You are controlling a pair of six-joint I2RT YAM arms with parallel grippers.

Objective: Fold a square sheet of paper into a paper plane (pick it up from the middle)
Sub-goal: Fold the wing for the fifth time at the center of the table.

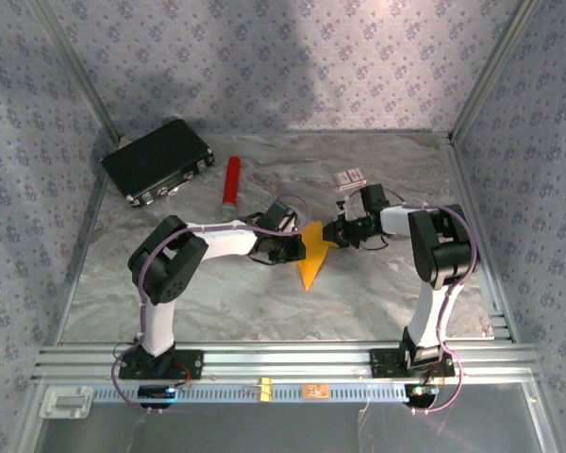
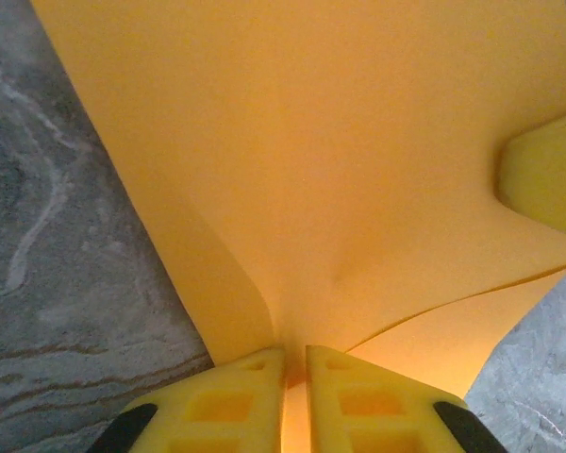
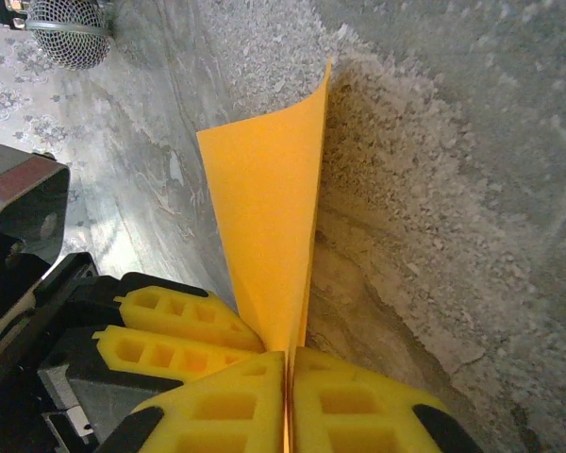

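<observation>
Yellow-padded left claw (image 2: 295, 354) grasps thin orange-yellow square sheet of paper (image 2: 340, 170); right claw (image 3: 288, 357) clamps its other side. Top view adds red cylinder (image 1: 231, 182), black case (image 1: 158, 160) on marbled surface (image 1: 217, 302).

paper (image 1: 311, 261) between left claw (image 1: 298, 247) and right claw (image 1: 333, 234) at table (image 1: 217, 302) centre; case (image 1: 158, 160), cylinder (image 1: 231, 184) behind left, box (image 1: 350, 176) behind right

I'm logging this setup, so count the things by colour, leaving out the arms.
Black: 1, the case
Red: 1, the cylinder
White and red: 1, the small box
Orange-yellow: 1, the sheet of paper
Total: 4
</observation>
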